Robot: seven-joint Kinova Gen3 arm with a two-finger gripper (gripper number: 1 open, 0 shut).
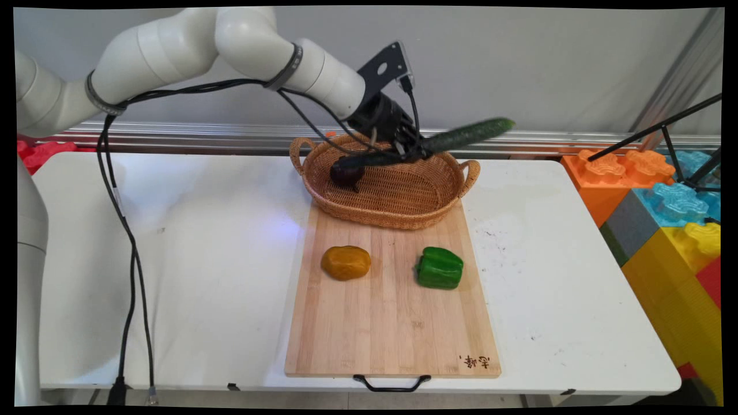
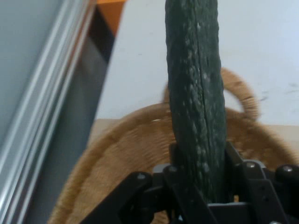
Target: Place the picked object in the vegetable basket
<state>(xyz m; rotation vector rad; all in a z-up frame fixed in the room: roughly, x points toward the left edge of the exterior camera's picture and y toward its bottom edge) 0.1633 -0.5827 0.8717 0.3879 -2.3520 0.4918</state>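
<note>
Gripper (image 1: 416, 151) fingers clamped on a long cucumber (image 1: 455, 138), held tilted in the air over the wicker basket (image 1: 398, 213) (dark eggplant (image 1: 346, 172) inside), potato (image 1: 346, 263) and green pepper (image 1: 440, 268) apart on the cutting board (image 1: 392, 334) on the table (image 1: 202, 259).

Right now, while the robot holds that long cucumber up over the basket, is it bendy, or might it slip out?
The cucumber probably stays stiff: it juts straight out past the gripper without drooping. Held in the jaws near its middle, it may still tilt. Its bumpy skin likely helps against slipping. If it dropped, the basket is beneath.
</note>
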